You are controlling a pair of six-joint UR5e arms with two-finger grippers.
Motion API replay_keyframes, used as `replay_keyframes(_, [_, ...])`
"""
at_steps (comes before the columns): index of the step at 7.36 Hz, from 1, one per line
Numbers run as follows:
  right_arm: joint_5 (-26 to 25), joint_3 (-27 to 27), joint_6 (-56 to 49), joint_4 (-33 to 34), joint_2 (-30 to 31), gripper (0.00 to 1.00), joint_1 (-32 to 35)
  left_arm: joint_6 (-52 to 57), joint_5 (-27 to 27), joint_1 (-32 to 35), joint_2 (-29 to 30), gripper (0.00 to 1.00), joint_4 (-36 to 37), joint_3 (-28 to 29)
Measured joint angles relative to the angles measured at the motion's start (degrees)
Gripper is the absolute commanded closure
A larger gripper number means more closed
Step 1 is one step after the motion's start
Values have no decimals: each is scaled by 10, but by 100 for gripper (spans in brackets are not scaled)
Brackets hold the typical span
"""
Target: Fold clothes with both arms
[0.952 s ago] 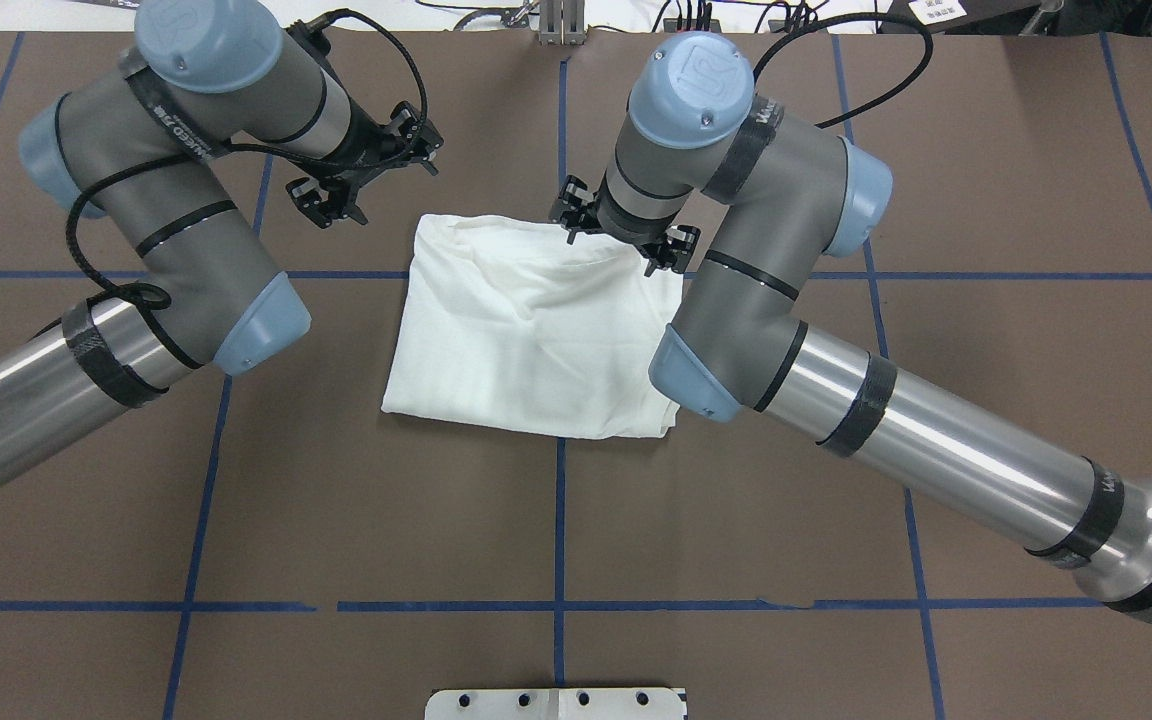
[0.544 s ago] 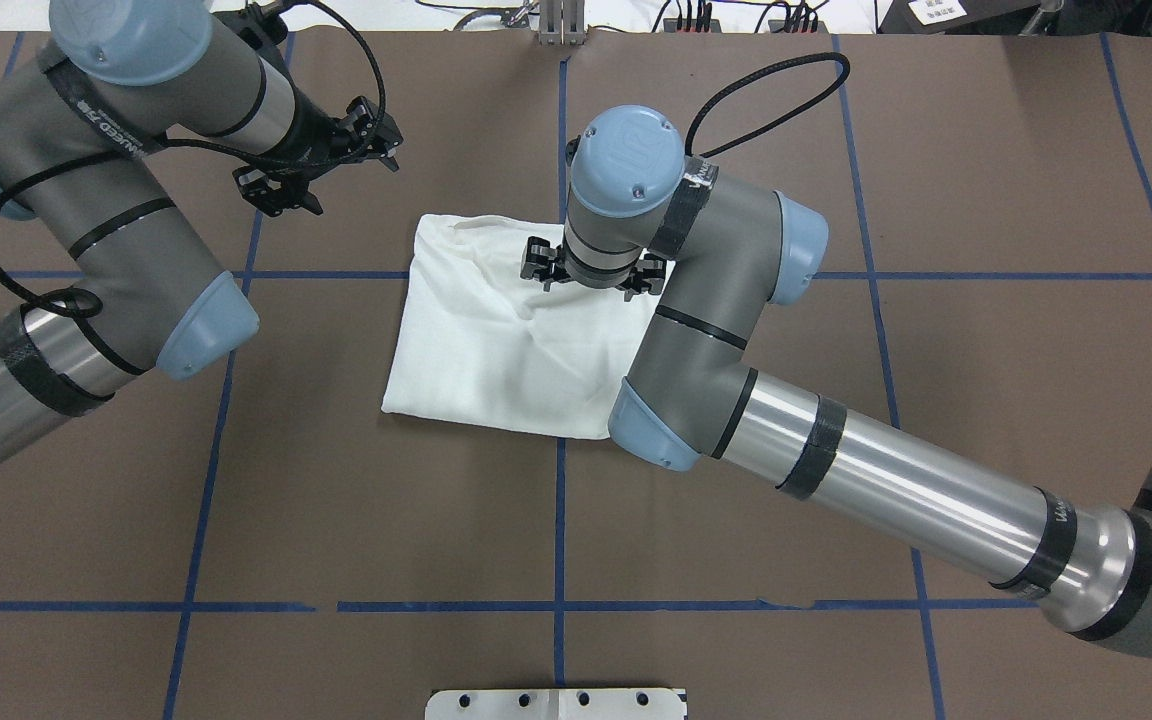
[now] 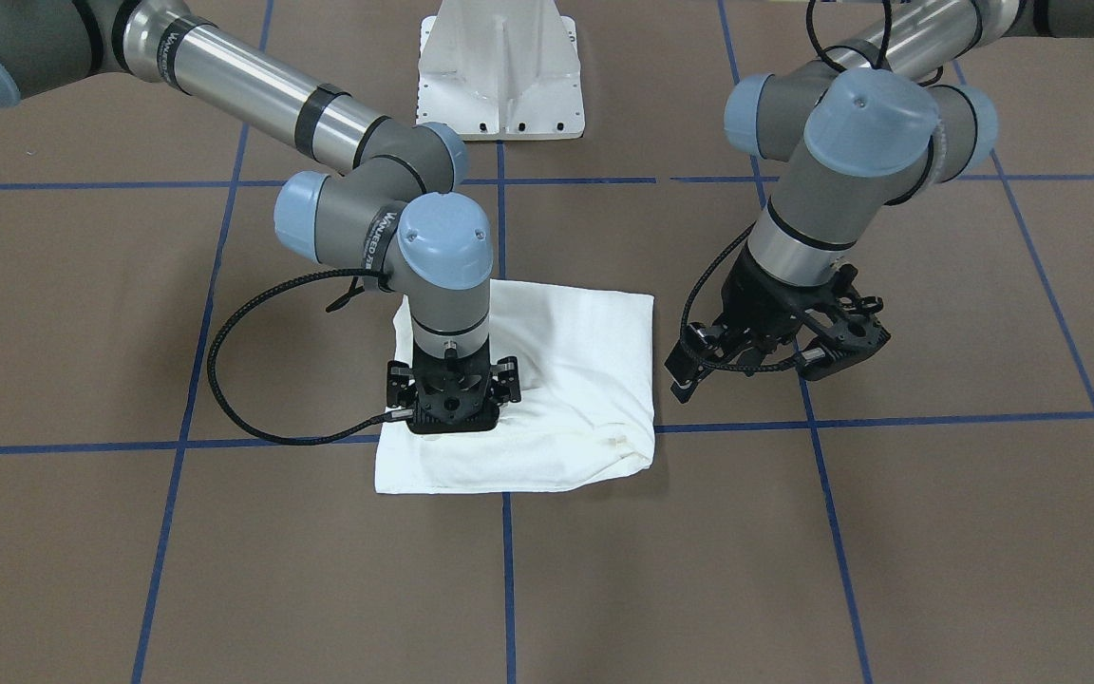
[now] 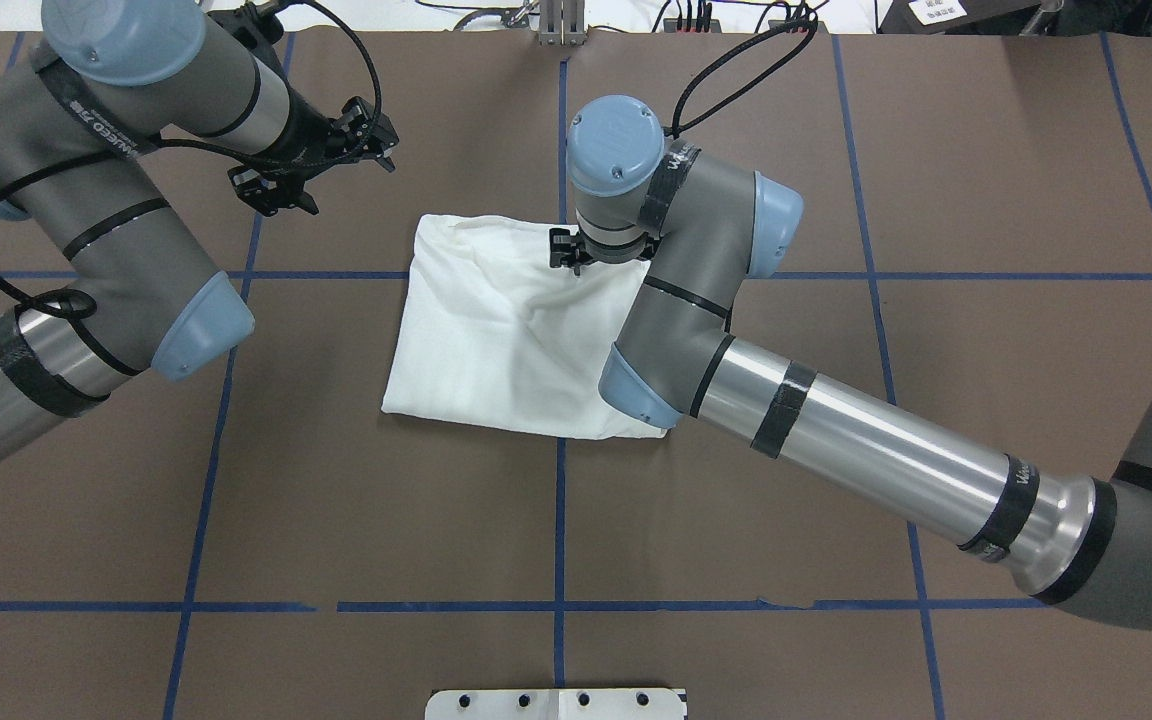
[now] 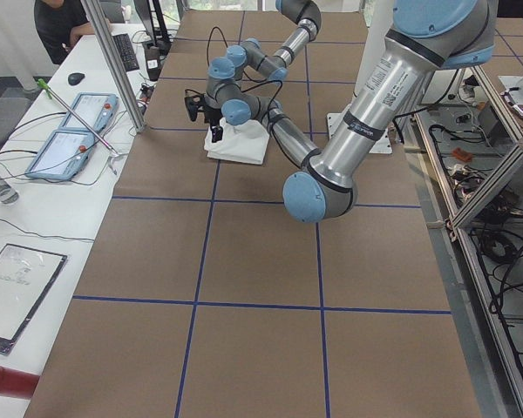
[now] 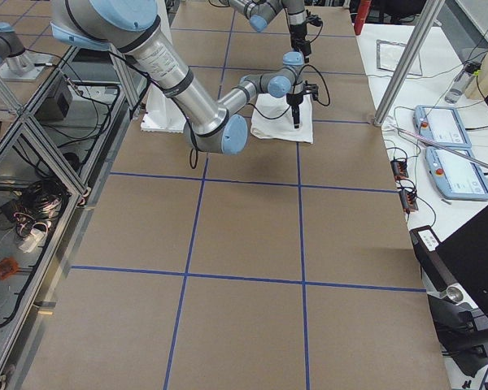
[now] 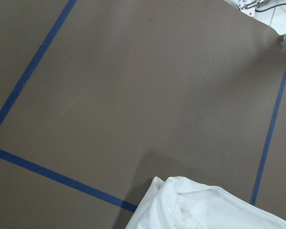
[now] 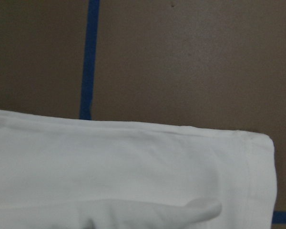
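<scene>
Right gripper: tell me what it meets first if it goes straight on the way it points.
The white shirt, directly beneath the downward-pointing right gripper. It may be touching the cloth now; depth is unclear.

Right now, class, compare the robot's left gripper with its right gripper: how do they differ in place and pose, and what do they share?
The left gripper hangs over bare table beside the shirt; the right gripper is down on the shirt. The left gripper is tilted; the right gripper points straight down. The left gripper's jaws stand open and empty; the right gripper's are hidden. Both are black and cabled.
</scene>
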State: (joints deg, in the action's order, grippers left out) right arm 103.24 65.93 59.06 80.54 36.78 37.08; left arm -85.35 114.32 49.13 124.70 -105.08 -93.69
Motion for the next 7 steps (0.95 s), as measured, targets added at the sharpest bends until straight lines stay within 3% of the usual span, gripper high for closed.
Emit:
replay_keyframes(4, [4, -33, -47, -1, -3, 0, 38, 1, 2, 4, 1, 0, -1, -3])
replay_keyframes(5, [20, -24, -56, -1, -1, 0, 58, 11, 5, 14, -5, 0, 1, -17])
replay_keyframes(7, [109, 25, -70, 2, 28, 0, 138, 104, 16, 43, -76, 0, 15, -109])
